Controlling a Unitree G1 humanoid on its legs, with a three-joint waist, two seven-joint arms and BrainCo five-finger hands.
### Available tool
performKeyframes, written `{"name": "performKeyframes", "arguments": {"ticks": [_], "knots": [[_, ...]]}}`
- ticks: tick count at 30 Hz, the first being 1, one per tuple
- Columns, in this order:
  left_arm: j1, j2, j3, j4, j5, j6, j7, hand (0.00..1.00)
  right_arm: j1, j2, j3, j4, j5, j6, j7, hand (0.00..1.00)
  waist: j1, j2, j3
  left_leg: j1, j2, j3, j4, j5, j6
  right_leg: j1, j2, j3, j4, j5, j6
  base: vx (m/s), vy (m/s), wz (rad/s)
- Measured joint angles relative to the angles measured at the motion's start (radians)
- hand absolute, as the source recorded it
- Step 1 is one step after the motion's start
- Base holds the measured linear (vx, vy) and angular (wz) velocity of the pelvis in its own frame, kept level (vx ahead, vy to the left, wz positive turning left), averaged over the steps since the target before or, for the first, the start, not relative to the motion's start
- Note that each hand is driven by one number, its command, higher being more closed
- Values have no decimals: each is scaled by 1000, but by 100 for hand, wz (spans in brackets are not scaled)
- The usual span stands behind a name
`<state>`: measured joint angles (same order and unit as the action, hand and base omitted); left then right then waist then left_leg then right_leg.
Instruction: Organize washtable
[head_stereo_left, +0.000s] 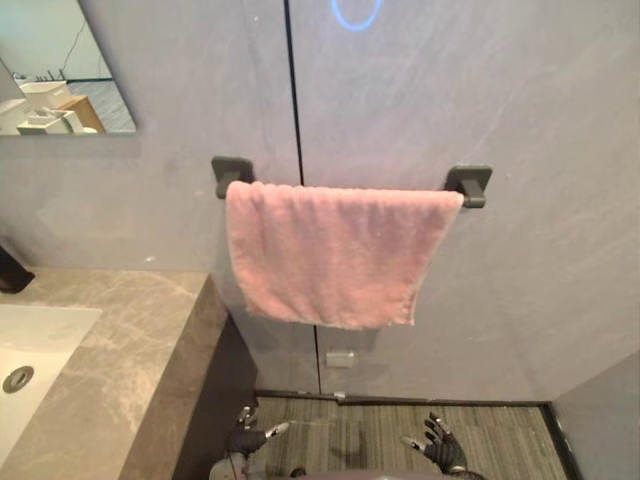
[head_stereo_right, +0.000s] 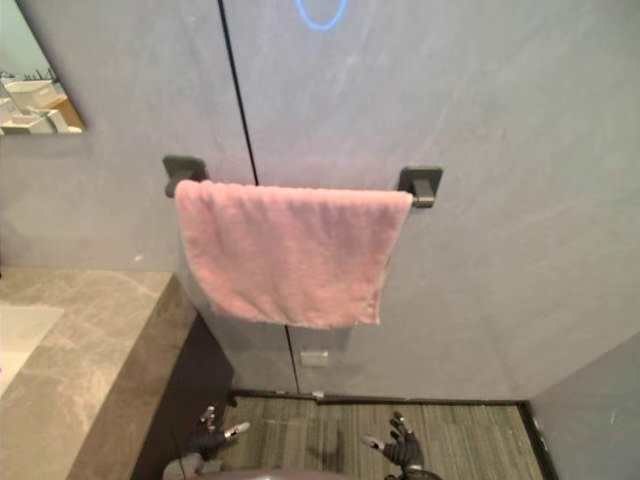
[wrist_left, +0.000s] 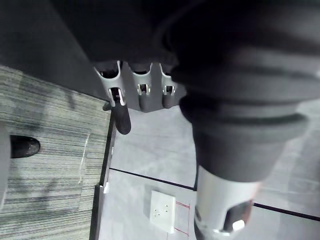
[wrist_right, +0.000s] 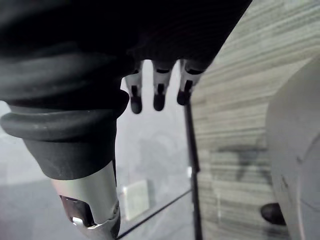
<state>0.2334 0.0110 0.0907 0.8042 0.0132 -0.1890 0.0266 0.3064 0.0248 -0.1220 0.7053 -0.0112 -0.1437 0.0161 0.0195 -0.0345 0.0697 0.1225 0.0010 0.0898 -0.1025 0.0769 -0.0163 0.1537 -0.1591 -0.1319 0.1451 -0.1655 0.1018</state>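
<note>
From where I stand, the left hand (head_stereo_left: 245, 438) and the right hand (head_stereo_left: 440, 448) look like a matched pair, small and dark across the back. Each wrist wears a thick black rubbery cover (wrist_left: 240, 90), ribbed in rounded rolls like a bellows. The fingers (wrist_right: 157, 87) come out of it as pale silver shells with slotted openings, each capped by a rounded black tip. The thumb (wrist_left: 220, 210) is a fatter silver barrel with a dark cut-out window near its end.
</note>
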Motion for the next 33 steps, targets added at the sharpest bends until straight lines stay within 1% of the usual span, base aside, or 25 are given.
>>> {"name": "performKeyframes", "arguments": {"ticks": [5, 7, 8, 9, 10, 11, 12, 13, 14, 15, 16, 17, 18, 19, 20, 21, 22, 23, 24, 25, 26, 27, 28, 32, 33], "knots": [[-18, 3, 7, 35, 3, 10, 1, 0, -18, 3, 3, 28, -9, 1, 0, 0, 6, 0, 4, -8, -1, -8, 0, 1, -1, 1, 0, -7, -3, 0, 0, -10, -4, 4], [-30, 0, 26, 52, 5, 10, 1, 0, -30, 1, 5, 44, -9, 1, -1, 0, 14, 9, 14, -23, -1, -19, 1, 2, -2, -2, 1, -17, -4, 0, 0, -32, -13, 19], [-46, 0, 33, 70, 10, 12, 2, 0, -41, -4, 7, 60, -8, 2, -2, 0, 22, 6, 16, -38, -1, -38, 6, 5, -6, -7, 2, -36, -4, -2, 0, -21, -33, 45], [-59, 1, 35, 70, 13, 12, 4, 0, -59, -9, 17, 71, -8, 2, -13, 0, 30, 4, 19, -66, -1, -60, 10, 14, -12, -29, 4, -55, 8, -10, -2, -27, -35, 54], [-63, 4, 36, 70, 19, 12, 4, 0, -75, -10, 20, 75, -8, 2, -15, 0, 31, 3, 25, -93, -2, -69, 28, 14, -12, -46, 4, -63, 20, -18, -4, -33, -39, 59], [-85, 7, 40, 69, 19, 13, 11, 0, -117, -11, 21, 80, -5, 2, -20, 0, 28, 0, 34, -157, -1, -91, 93, 12, -12, -92, 3, -83, 59, -25, -10, -65, -42, 70], [-96, 4, 41, 69, 19, 14, 20, 0, -154, -15, 21, 82, 2, 2, -29, 0, 25, 8, 42, -239, 0, -125, 142, 13, -16, -149, 8, -110, 95, -30, -19, -71, -49, 73], [-107, 2, 39, 69, 19, 18, 21, 0, -172, -16, 20, 81, 2, 2, -34, 0, 19, 14, 47, -261, 4, -141, 137, 21, -23, -166, 12, -126, 95, -26, -28, -74, -18, 70], [-139, 9, 54, 64, 24, 22, 20, 0, -204, -5, 19, 82, 2, 2, -37, 0, 18, 5, 81, -321, 17, -84, 302, -59, -12, -177, -15, -159, 100, -16, -40, -29, 12, 54], [-146, 3, 66, 63, 27, 27, 21, 0, -203, -4, 20, 80, 2, 4, -38, 0, 21, -6, 90, -352, 50, 6, 542, -174, 2, -158, -22, -175, 118, -17, -40, 3, 21, 39], [-143, 1, 68, 63, 27, 27, 21, 0, -195, -6, 20, 73, 2, 5, -38, 0, 20, -5, 89, -339, 74, 41, 612, -211, -5, -147, -23, -182, 123, -17, -40, 16, 22, 26], [-135, -7, 69, 63, 29, 27, 19, 0, -178, -11, 20, 51, 2, 5, -38, 0, 12, 15, 86, -307, 129, 97, 680, -267, -26, -124, -17, -204, 134, -17, -40, -7, 101, 29], [-133, -25, 68, 63, 31, 27, 18, 0, -173, -17, 16, 35, 1, 6, -39, 0, -9, 46, 83, -312, 158, 144, 692, -286, -31, -116, -9, -222, 156, -17, -39, -22, 104, 35], [-136, -34, 65, 62, 34, 27, 18, 0, -173, -21, 11, 33, 1, 7, -38, 0, -12, 40, 76, -304, 153, 165, 679, -285, -30, -127, -7, -220, 168, -22, -36, -104, 123, 38], [-137, -38, 47, 62, 39, 26, 18, 0, -164, -18, 9, 34, 0, 8, -33, 0, -21, 38, 66, -291, 123, 150, 603, -284, -30, -149, -5, -214, 150, -22, -37, -93, 31, 43], [-140, -24, 22, 69, 40, 26, 18, 0, -157, -9, 3, 49, 0, 9, -32, 0, -32, 16, 48, -258, 84, 121, 472, -271, -10, -146, 2, -203, 87, -12, -45, -82, 35, 49], [-147, -14, 15, 78, 41, 27, 17, 0, -168, -2, -5, 70, 0, 11, -33, 0, -36, 1, 47, -242, 64, 117, 392, -233, 4, -145, 0, -198, 58, 17, -35, -26, 0, 38], [-149, -9, 7, 84, 41, 27, 18, 0, -173, -1, -9, 85, 0, 12, -33, 0, -33, -5, 47, -230, 55, 118, 349, -199, -1, -151, -1, -193, 48, 38, -45, -76, 14, 15], [-143, -3, -8, 100, 41, 26, 18, 0, -177, -1, -20, 107, -3, 13, -33, 0, -33, -9, 43, -190, 46, 118, 251, -142, -1, -156, 7, -177, 28, 75, -56, -117, 15, -3], [-135, 0, -12, 112, 41, 25, 18, 0, -176, -2, -23, 117, -6, 12, -33, 0, -34, 2, 45, -159, 41, 117, 183, -109, 1, -157, 12, -159, 18, 87, -54, -152, 25, -6], [-135, 4, -11, 121, 41, 25, 18, 0, -177, -3, -23, 129, -10, 11, -34, 0, -35, -6, 40, -132, 31, 119, 114, -70, 3, -157, 12, -148, 6, 88, -53, -159, 15, -18], [-138, 5, -10, 139, 42, 25, 19, 0, -177, -8, -23, 144, -19, 14, -34, 0, -32, 0, 41, -95, 20, 126, 21, -17, 3, -160, 17, -141, -12, 84, -47, -217, 10, -11], [-141, 4, -9, 149, 48, 25, 18, 0, -182, -11, -23, 140, -29, 15, -33, 0, -39, 14, 54, -91, 17, 125, -3, 3, 5, -162, 18, -142, -14, 76, -41, -207, -4, -11], [-131, -1, -7, 153, 70, 25, 18, 0, -167, -36, -1, 141, -39, 15, -34, 0, -55, 25, 52, -79, 23, 115, -3, 0, 4, -160, 18, -129, 30, 50, -28, -180, -10, 3], [-130, 0, -7, 153, 70, 25, 18, 0, -162, -39, 12, 140, -39, 14, -33, 0, -55, 24, 50, -83, 27, 106, -3, -1, 5, -174, 28, -73, 72, 20, -14, -87, -37, 7]]}}
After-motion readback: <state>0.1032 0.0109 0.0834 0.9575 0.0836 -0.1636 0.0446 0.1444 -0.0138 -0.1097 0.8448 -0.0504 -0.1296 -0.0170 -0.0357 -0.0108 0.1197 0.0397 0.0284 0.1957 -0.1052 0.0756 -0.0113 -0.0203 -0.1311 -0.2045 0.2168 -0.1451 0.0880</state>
